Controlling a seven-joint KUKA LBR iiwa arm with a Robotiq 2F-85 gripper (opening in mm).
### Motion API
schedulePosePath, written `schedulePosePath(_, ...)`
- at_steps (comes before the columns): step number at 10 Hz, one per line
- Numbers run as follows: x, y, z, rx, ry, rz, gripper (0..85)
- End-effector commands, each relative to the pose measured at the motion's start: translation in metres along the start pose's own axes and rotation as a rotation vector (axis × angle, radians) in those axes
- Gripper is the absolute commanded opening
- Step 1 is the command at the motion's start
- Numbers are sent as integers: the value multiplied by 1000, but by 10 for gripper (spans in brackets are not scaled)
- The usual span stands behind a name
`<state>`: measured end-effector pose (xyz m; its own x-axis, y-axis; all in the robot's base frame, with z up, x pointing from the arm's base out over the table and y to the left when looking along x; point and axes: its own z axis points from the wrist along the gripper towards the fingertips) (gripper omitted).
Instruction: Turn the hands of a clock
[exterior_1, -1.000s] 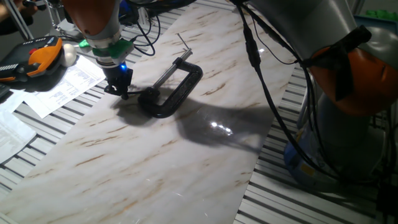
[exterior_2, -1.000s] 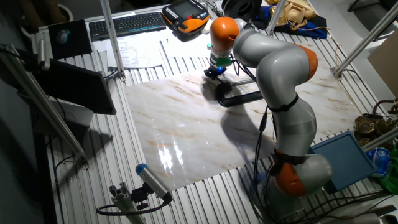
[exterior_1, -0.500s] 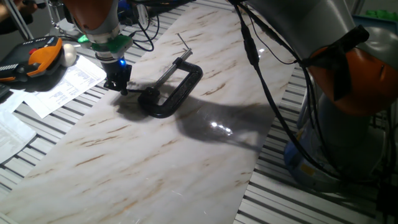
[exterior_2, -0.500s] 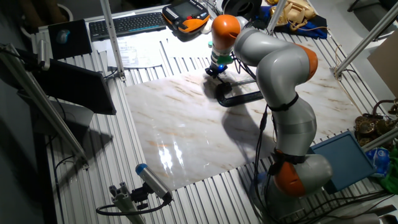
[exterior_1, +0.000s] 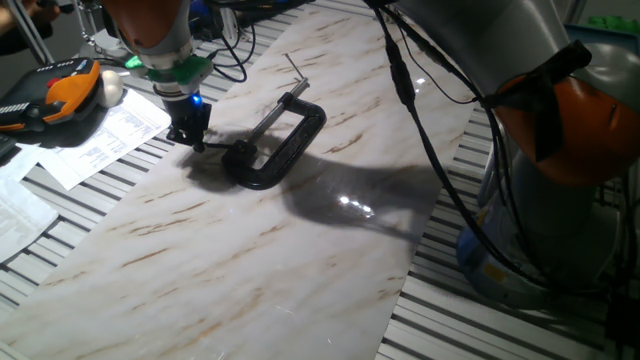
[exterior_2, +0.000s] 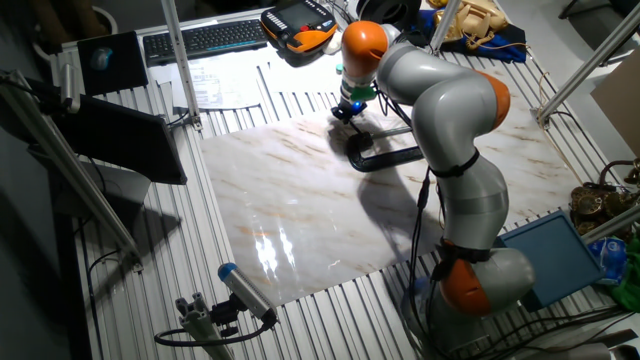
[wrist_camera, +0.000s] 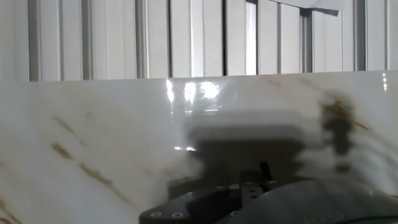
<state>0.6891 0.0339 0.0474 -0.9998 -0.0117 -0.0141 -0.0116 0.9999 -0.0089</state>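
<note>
Nearest the camera in the first fixed view lies bare marbled counter (exterior_1: 300, 260), and the black C-clamp (exterior_1: 285, 140) is the landmark for everything else. It lies flat, its long steel screw rod (exterior_1: 270, 118) running through the open C toward the far end. At the clamp's near-left end sits the clock (exterior_1: 240, 157) — a small round black hub, no dial showing. The hands (exterior_1: 212, 149) are only a faint dark sliver poking left from that hub; I cannot make out their angle.

Just left of the clamp's hub end hangs the end effector (exterior_1: 197, 143), blue light glowing above its dark fingers, tips low at the counter, right where the sliver ends. Whether the fingers are parted or pinched I cannot tell; they are too small and dark here, and the hand view gives only blur with part of the tool body at the bottom edge.

What's changed? A second ago the end effector stood a little lower and nearer the hub; it has since drifted slightly up and away to the left, and over the last half second it has barely budged. The clamp hasn't shifted at all. I read that as a short sweep against a hand, now finished or pausing — progress small, if any.

Beyond the clamp's left side lie papers (exterior_1: 95, 150) and an orange-and-black pendant (exterior_1: 60, 90).
</note>
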Motion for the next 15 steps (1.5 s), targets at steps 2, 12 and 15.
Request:
schedulePosePath(2,-3,-6,-1,-3,3,-7,0)
schedulePosePath(12,-5,-20,2,-9,1,-27,0)
schedulePosePath(15,-5,-24,3,-10,0,-30,0)
